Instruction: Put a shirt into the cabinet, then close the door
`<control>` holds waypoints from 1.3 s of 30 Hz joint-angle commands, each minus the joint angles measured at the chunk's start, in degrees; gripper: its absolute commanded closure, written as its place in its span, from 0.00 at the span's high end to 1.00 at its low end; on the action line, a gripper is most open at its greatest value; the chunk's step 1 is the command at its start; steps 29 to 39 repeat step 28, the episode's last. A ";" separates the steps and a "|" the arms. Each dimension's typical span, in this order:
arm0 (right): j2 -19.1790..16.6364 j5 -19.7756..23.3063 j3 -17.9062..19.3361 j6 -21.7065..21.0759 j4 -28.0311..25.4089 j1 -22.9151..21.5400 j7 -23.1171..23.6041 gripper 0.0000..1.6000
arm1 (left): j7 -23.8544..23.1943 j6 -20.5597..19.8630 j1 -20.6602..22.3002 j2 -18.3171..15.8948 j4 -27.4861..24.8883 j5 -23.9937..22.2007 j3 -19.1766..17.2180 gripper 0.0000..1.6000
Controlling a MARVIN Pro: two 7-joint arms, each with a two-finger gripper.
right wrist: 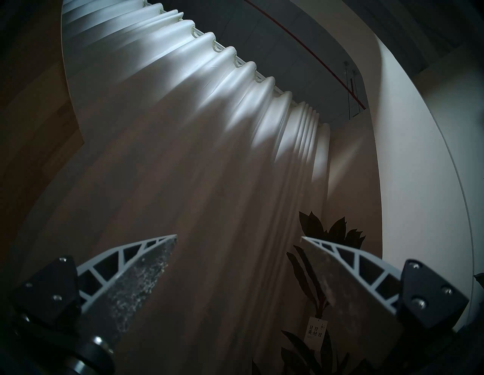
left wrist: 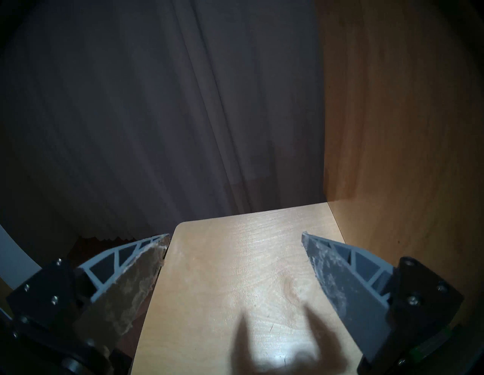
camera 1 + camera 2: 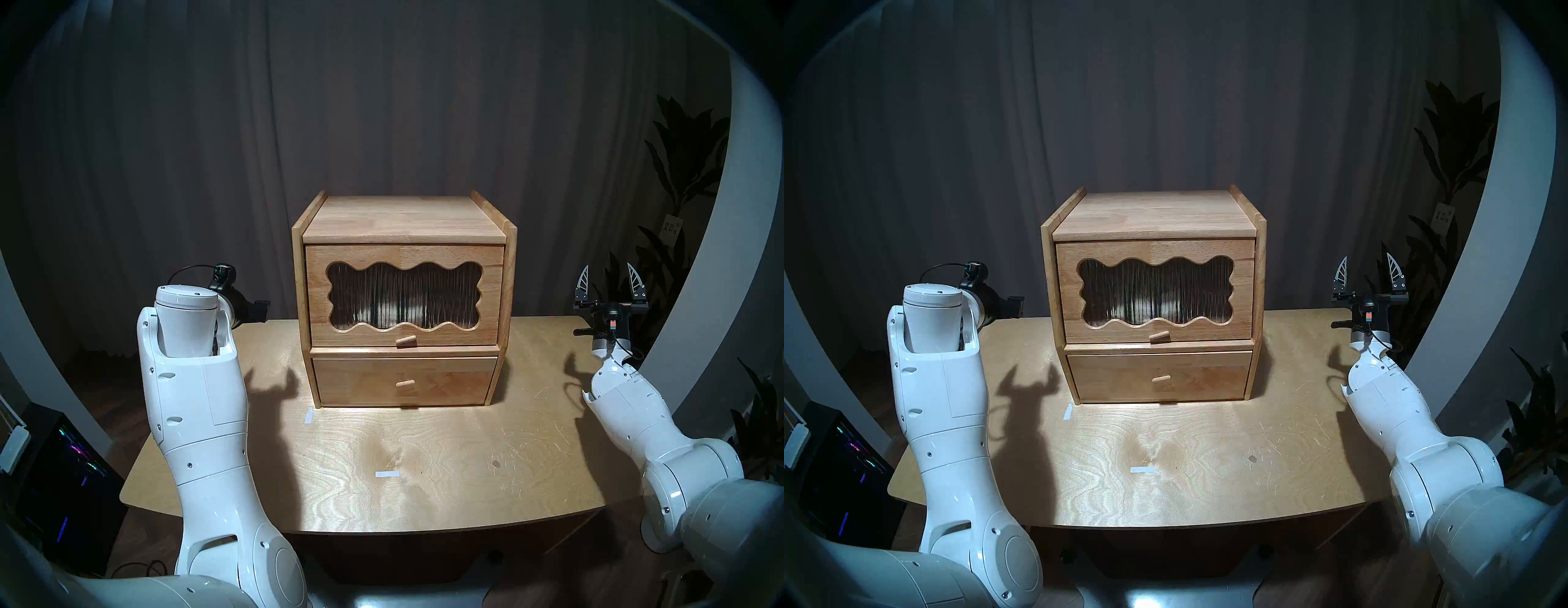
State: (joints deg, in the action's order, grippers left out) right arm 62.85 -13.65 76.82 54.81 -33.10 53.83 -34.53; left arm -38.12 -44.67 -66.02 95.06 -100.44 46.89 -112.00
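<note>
Seemingly both steps are finished: the shirt (image 3: 384,312) lies inside the cabinet (image 3: 403,216) behind the shut door (image 3: 405,335). Left end effector (image 2: 235,239) and right end effector (image 3: 609,276), both spread and empty, flank it; next, only retreat.

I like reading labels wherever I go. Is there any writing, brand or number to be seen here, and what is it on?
"日日好日": black characters on the white tag hanging from the plant, right wrist view; the last character is my best reading.
Small print under those characters: too small to read.
The same tag in the head views: blurred, unreadable.
Cabinet, table, tape strips, arms, both pincers: no writing visible.
</note>
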 commanded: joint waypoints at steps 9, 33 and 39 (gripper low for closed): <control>-1.22 0.68 0.87 -0.19 -0.86 -3.19 -0.18 1.00 | 7.40 7.17 6.38 -0.73 8.10 -2.03 -1.02 1.00; -0.67 2.41 0.90 -3.57 1.86 -5.43 2.83 1.00 | 15.69 13.36 10.20 -1.17 13.34 -5.06 -4.27 1.00; -0.67 2.41 0.90 -3.57 1.86 -5.43 2.83 1.00 | 15.69 13.36 10.20 -1.17 13.34 -5.06 -4.27 1.00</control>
